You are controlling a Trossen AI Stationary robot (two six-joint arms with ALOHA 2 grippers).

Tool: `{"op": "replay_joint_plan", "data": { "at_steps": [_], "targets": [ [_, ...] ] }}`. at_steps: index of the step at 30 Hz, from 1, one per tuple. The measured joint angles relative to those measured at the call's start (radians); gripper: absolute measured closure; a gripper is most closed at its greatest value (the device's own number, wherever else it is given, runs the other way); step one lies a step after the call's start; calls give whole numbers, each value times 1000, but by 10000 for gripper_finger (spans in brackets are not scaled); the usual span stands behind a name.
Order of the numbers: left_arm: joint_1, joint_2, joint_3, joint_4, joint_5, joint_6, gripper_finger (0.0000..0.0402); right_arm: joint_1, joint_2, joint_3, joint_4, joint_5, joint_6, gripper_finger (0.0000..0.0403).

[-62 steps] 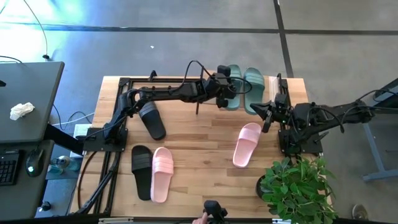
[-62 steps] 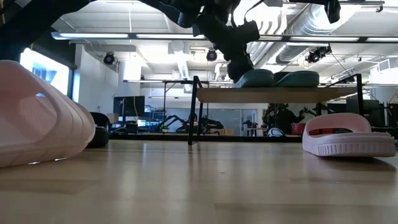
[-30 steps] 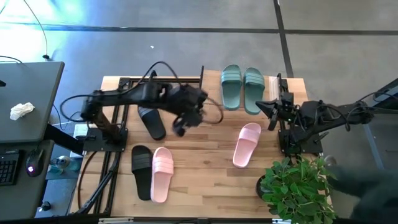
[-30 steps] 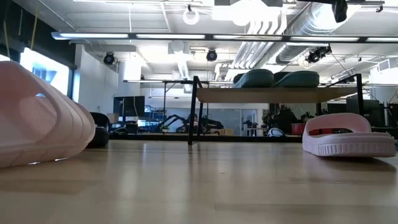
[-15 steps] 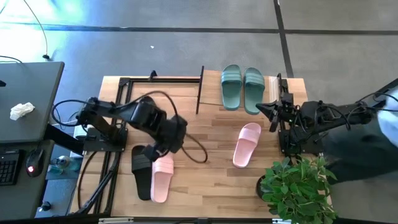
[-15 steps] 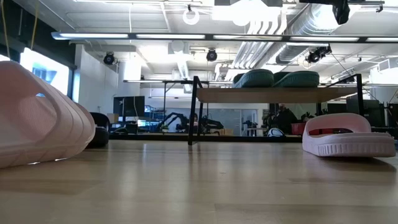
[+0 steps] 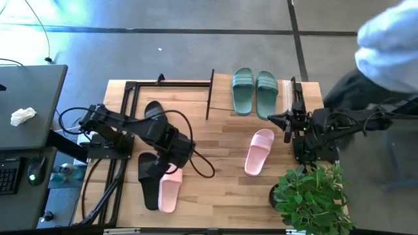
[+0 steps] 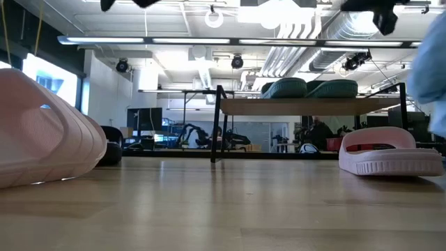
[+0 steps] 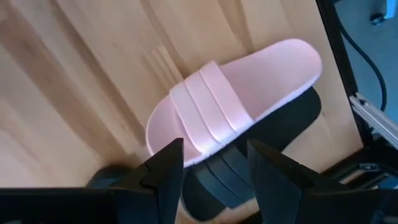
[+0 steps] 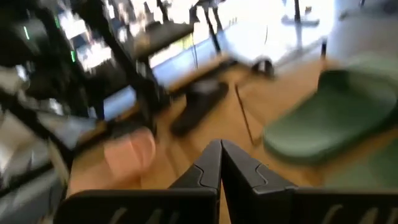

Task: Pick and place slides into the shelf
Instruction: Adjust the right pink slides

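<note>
The sage-green pair (image 7: 253,93) stands side by side on the shelf's top board (image 7: 222,94), also seen in the low view (image 8: 310,88). One pink slide (image 7: 259,151) lies on the table's right half. The other pink slide (image 7: 169,187) lies beside a black slide (image 7: 147,177) near the near-left corner. In the left wrist view this pink slide (image 9: 231,106) partly overlaps the black one (image 9: 273,134). My left gripper (image 9: 214,165) hovers open above this pair. A second black slide (image 7: 153,109) shows partly behind the left arm. My right gripper (image 10: 221,158) waits shut at the right edge.
A potted plant (image 7: 311,192) stands at the near-right corner. A person in a light blue sleeve (image 7: 390,39) leans in past the table's far-right side. Black arm mounts (image 7: 111,140) line the left edge. Bare wood lies in the table's middle (image 7: 215,150).
My left gripper has swung from the green pair on the shelf toward the near-left corner and now hangs over the pink and black slides there. The green pair stays on the shelf. A person has come into view at the far right.
</note>
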Motion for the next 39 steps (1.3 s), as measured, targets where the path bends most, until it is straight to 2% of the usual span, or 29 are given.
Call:
{"op": "replay_joint_plan", "data": {
  "at_steps": [5,10,15,18,22,28,32,39],
  "targets": [
    [0,0,-80,54,22,73,241,0,9,0,-227,-110,131,402],
    [0,0,-149,199,-9,143,241,0,47,0,-402,-134,214,402],
    [0,0,-182,279,-40,154,241,0,135,0,-431,-152,211,402],
    [0,0,-191,280,-102,139,241,0,193,0,-463,-173,209,402],
    [0,0,-229,273,-134,85,241,0,258,0,-511,-176,228,402],
    [0,1,-300,270,-87,19,241,17,313,0,-546,-275,256,402],
    [0,1,-308,273,-87,12,241,64,345,0,-583,-302,305,402],
    [0,1,-308,274,-100,11,241,101,417,0,-510,-329,351,399]
  ]
}}
